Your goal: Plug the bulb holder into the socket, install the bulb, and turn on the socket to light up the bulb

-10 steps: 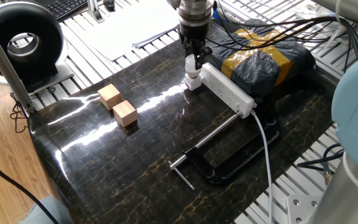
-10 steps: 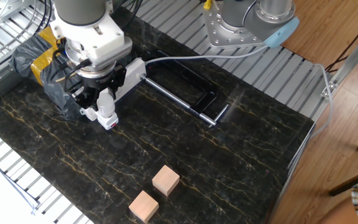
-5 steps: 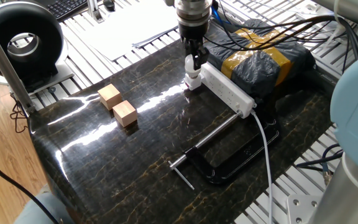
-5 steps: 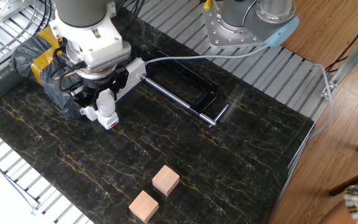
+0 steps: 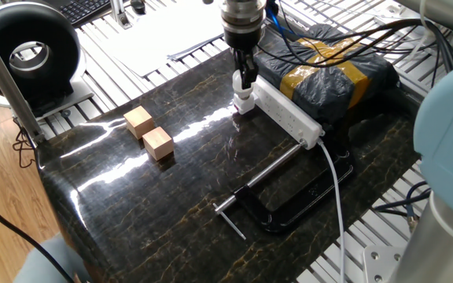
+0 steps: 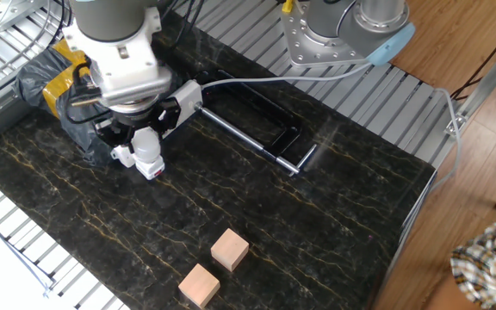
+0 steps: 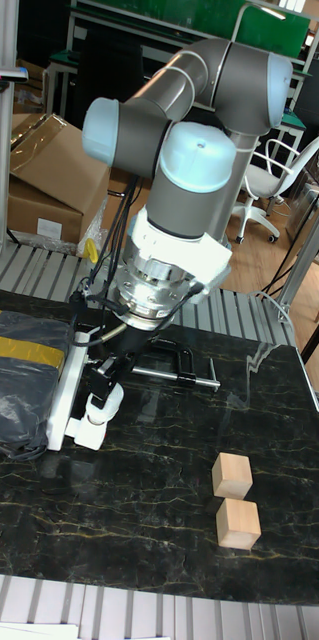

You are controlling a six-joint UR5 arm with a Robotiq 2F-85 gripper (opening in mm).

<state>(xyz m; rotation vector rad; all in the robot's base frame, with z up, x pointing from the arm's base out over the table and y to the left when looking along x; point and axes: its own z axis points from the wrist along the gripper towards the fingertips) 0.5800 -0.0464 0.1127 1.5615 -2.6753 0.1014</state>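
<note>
The socket [image 5: 289, 114], a long white power strip, lies at the back of the dark marble table [image 5: 179, 204]. The white bulb holder [image 5: 244, 106] sits plugged in at the strip's far end. The bulb [image 5: 244, 94] stands upright in it. My gripper [image 5: 245, 81] comes straight down over the bulb, its black fingers closed on the bulb's upper part and hiding its top. In the other fixed view the bulb [image 6: 147, 148] shows below the gripper [image 6: 145, 133], above the holder [image 6: 151, 168] and beside the socket [image 6: 183, 95]. The tall view gives the same stack: bulb [image 7: 106, 402], holder [image 7: 87, 430].
Two tan wooden cubes [image 5: 139, 120] [image 5: 159, 143] stand left of the strip. A black clamp [image 5: 278, 200] lies in front of it, next to the strip's white cable [image 5: 333, 169]. A black bag with yellow tape [image 5: 329, 79] sits behind the strip.
The gripper's wrist has turned about its vertical axis while staying over the bulb. The bulb, holder and socket stay in place.
</note>
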